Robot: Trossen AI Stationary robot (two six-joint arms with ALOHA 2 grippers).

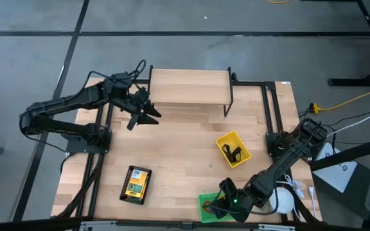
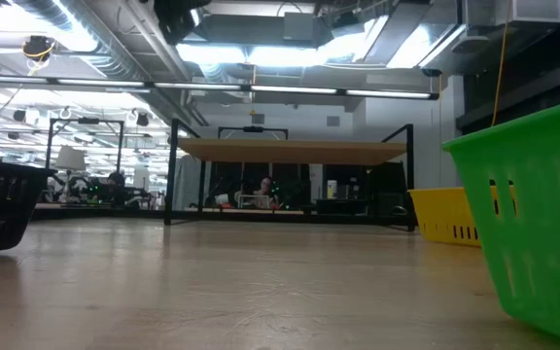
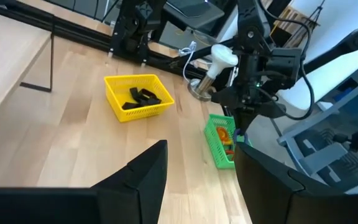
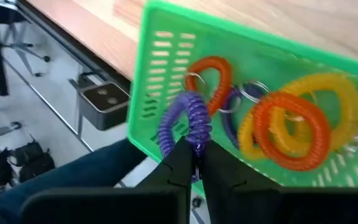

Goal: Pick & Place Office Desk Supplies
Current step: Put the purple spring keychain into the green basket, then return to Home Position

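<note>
Left pincer (image 1: 148,114) hovers half open near the surface's far-left corner. Right pincer (image 4: 194,163) grips a purple ring (image 4: 182,121) over the green bin (image 4: 166,56) at the near edge. Early release risks snagging neighbouring rings or dropping it off-edge.

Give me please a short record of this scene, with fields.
right gripper: shut on purple ring, over green bin
green bin: holds orange, yellow rings
left gripper: open, in the air by the shelf
yellow bin: black clips inside
black tray: yellow box inside
</note>
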